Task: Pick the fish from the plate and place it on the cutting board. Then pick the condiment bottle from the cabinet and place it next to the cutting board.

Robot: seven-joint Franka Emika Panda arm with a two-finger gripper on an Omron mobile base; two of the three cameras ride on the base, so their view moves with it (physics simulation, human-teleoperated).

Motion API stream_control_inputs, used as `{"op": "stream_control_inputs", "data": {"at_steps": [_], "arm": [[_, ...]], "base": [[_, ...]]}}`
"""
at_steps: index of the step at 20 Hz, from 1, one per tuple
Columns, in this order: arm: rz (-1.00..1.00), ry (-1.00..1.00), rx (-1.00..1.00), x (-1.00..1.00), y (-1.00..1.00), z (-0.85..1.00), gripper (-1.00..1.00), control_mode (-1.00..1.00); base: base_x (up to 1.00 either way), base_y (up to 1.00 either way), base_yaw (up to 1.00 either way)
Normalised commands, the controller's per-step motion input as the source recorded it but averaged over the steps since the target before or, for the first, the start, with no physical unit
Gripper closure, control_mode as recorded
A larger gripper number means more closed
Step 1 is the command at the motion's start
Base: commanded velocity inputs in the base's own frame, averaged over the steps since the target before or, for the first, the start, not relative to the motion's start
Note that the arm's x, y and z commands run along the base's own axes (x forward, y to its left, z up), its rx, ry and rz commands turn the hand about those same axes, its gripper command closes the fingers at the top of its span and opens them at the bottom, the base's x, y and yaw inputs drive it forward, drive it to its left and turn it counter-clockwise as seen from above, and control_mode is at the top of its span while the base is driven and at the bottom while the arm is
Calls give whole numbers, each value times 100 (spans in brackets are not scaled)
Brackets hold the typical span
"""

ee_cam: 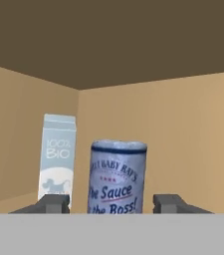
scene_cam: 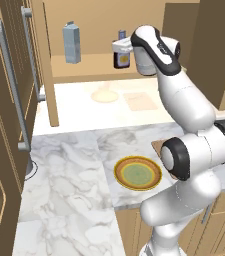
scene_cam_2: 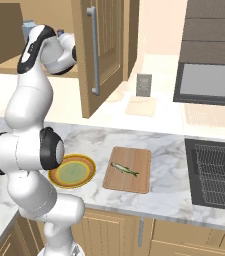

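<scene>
So the small slender silvery-green fish [scene_cam_2: 124, 169] is lying at a slant on the flat light-brown wooden cutting board [scene_cam_2: 129, 156], left of a dark sink basin with a wire rack [scene_cam_2: 215, 172]. The round plate with the orange-yellow rim and pale green centre [scene_cam_2: 85, 161] sits just left of the board, partly behind the white arm [scene_cam_2: 28, 112], which reaches up toward the light tan wall cabinet [scene_cam_2: 6, 65].

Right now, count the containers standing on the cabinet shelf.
2: the condiment bottle sits between the gripper fingertips; the tall grey-blue carton stands further left on the shelf. The arm may hide others.
</scene>
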Motion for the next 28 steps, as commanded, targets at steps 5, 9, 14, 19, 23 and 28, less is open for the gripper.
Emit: {"op": "stream_control_inputs", "data": {"at_steps": [5,9,14,19,23,28], "arm": [[0,0,0,0,0,0,100,-100],[0,0,0,-7,0,0,100,-100],[0,0,0,-32,1,0,100,-100],[0,0,0,-49,0,0,100,-100],[0,0,0,-65,1,0,100,-100],[0,0,0,-67,0,0,100,-100]], "base": [[0,0,0],[0,0,0],[0,0,0],[0,0,0],[0,0,0],[0,0,0]]}}
